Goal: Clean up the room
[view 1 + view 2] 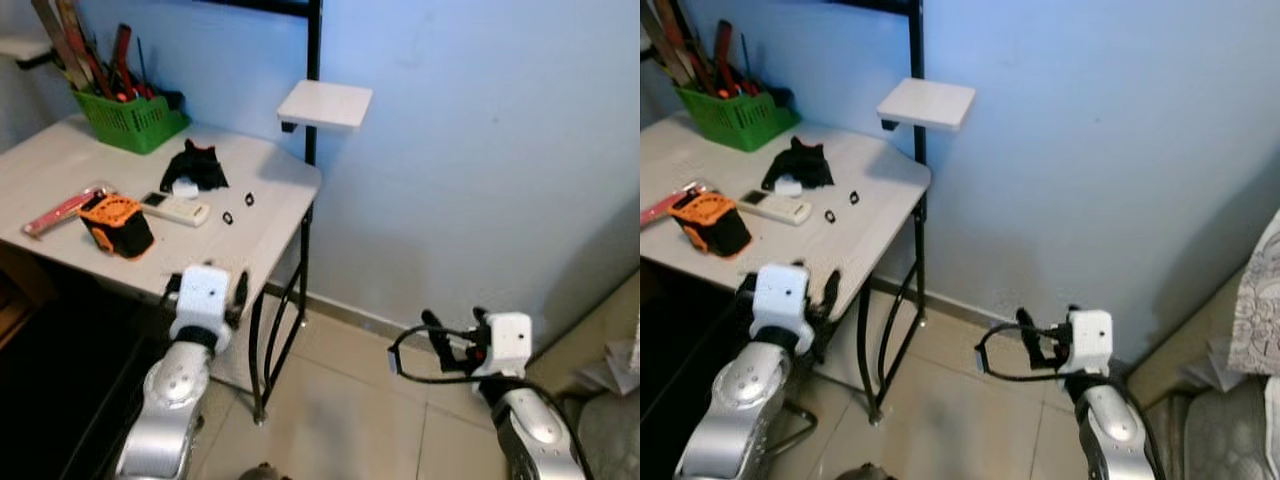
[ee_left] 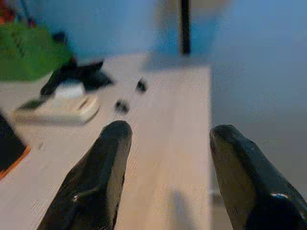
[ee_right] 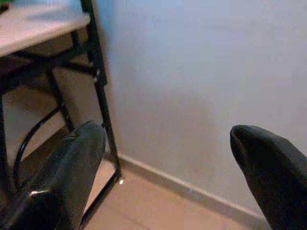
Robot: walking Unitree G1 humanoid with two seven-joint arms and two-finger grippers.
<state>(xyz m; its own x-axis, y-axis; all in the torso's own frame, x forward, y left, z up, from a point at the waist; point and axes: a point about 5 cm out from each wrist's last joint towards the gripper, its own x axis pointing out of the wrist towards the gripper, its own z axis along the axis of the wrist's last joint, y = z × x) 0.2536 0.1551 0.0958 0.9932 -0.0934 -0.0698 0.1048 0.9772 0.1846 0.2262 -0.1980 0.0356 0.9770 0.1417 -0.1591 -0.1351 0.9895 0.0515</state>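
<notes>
A white desk [image 1: 60,170] stands at the left. On it lie an orange and black device [image 1: 117,222], a white remote [image 1: 175,208], a crumpled black cloth [image 1: 195,165], a pink flat tool [image 1: 60,210] and two small black clips [image 1: 228,217]. A green basket [image 1: 130,118] full of tools sits at the back. My left gripper [image 2: 170,132] is open, level with the desk's front edge, pointing across the top toward its back right corner. My right gripper [image 1: 455,320] is open and holds nothing, above the floor and facing the blue wall.
A small white shelf [image 1: 325,103] juts from a black pole behind the desk corner. Black desk legs [image 1: 262,370] come down to the tiled floor between my arms. Grey bedding [image 1: 610,400] lies at the far right. A dark space lies under the desk at the left.
</notes>
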